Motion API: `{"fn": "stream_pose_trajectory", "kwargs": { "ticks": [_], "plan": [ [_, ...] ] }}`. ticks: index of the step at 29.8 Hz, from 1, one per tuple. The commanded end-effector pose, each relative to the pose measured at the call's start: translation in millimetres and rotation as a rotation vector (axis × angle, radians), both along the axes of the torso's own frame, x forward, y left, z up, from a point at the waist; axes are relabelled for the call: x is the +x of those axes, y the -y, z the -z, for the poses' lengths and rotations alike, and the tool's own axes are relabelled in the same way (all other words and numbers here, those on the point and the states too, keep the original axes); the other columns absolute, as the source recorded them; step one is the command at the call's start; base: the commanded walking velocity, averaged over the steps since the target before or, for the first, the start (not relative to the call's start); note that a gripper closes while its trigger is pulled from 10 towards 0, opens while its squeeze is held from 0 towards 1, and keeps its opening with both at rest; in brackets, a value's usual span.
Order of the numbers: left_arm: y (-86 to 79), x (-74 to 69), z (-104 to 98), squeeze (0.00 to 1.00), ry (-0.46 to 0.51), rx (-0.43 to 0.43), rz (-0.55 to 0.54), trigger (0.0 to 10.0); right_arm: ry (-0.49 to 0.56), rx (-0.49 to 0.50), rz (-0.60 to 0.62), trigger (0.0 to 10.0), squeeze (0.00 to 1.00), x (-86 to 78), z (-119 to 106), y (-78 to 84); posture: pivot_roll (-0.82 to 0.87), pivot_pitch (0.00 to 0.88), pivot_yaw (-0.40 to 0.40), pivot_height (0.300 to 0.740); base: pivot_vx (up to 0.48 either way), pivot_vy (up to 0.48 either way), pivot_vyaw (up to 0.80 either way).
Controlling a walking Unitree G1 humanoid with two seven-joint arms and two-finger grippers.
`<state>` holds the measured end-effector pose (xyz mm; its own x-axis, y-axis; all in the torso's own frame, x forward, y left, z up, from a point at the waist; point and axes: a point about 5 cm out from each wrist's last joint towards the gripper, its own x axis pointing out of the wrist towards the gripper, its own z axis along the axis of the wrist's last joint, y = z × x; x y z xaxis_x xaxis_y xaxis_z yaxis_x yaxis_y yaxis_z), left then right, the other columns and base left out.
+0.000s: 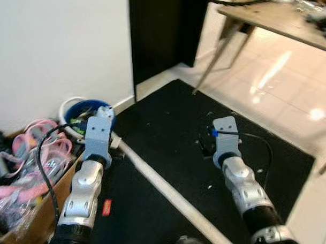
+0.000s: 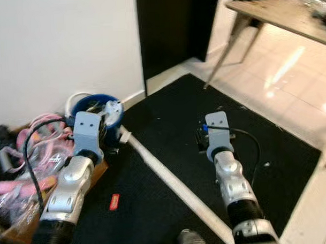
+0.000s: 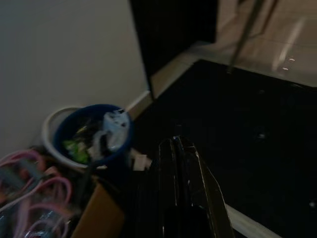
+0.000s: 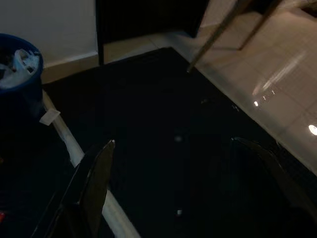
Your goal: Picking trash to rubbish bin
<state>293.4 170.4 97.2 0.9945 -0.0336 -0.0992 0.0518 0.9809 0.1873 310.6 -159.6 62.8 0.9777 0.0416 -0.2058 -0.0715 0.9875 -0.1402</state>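
Trash, a small red flat scrap (image 2: 114,201), lies on the black mat, well apart from the round blue rubbish bin (image 3: 94,141); probably light, take its edges. My right gripper (image 4: 173,193) gapes wide, empty; my left gripper (image 3: 179,163) is closed, empty.

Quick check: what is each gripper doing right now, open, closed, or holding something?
Left gripper: shut, nothing seen between its fingers, near the blue bin.
Right gripper: open, empty, over the black mat.

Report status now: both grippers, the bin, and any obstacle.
Left gripper shut, empty, near blue bin. Right gripper open, empty, over black mat. Bin holds trash. Small red scrap on mat. Nothing blocking.
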Motion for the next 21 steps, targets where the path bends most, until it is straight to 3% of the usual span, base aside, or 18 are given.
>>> {"fn": "stream_pose_trajectory", "kwargs": {
  "ticks": [1,21],
  "plan": [
    [-1.5,-1.0,2.1,0.00,-0.011,0.013,-0.001,10.0,-0.013,-0.007,0.006,10.0,0.00,-1.9,2.2,1.9,0.06,0.043,-0.013,0.740,0.000,0.000,-0.80],
    [-1.2,-1.4,2.5,0.00,-0.001,0.018,0.001,10.0,-0.014,-0.019,0.000,10.0,0.00,-2.4,2.2,2.0,0.05,0.021,-0.023,0.740,0.000,0.000,-0.80]
  ]
}}
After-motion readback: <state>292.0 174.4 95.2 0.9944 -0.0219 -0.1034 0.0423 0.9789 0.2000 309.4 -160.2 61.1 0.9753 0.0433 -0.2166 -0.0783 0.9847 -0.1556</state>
